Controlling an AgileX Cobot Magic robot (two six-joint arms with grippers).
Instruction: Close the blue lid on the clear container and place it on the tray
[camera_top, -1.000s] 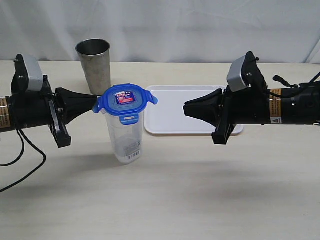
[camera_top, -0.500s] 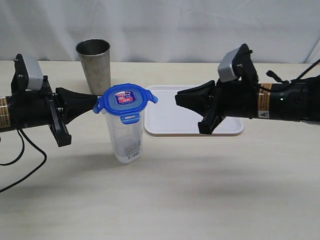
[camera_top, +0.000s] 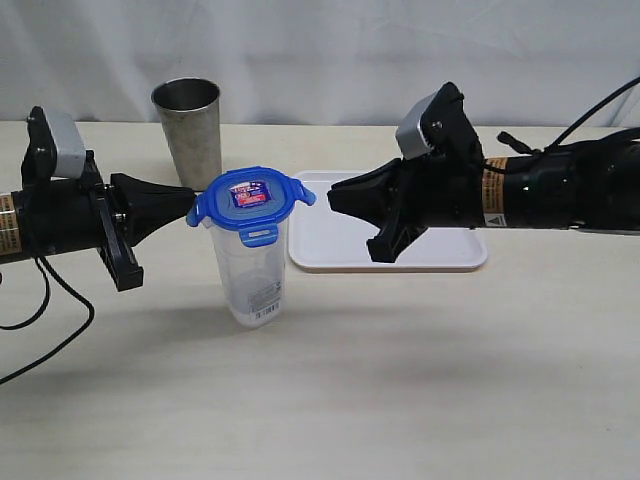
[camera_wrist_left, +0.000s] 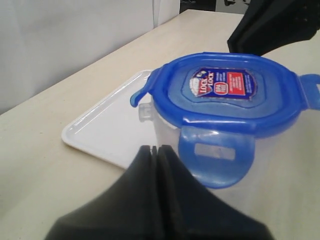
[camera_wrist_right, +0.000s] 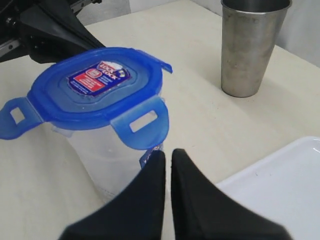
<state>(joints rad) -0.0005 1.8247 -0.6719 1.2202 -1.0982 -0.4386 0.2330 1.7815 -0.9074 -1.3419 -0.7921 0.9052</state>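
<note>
Exterior view: lid seated, flaps loose, nothing on tray yet

Exterior view shows the clear container (camera_top: 252, 275) standing upright on the table (camera_top: 400, 390), just left of the tray (camera_top: 330, 245) and apart from it. A metal tumbler (camera_top: 188, 130) stands behind.
- The blue lid (camera_top: 250, 196) sits on the container's mouth. Its flaps stick outward and the front flap (camera_wrist_left: 215, 160) hangs free. I judge none of them latched.
- Left gripper (camera_top: 190, 203): jaws pressed together, holding nothing. The tip is level with the lid's edge and just beside its left flap. I cannot tell whether it touches.
- Right gripper (camera_top: 333, 193): jaws drawn in to a thin slit, nothing between them. The tip points at the lid's right flap, near it but apart.

Progress, as judged: the lid is placed and the snapping-down is not done. All flaps remain to be pressed down. After that comes the grasp, the lift and the set-down on the tray. Early in the job.
</note>
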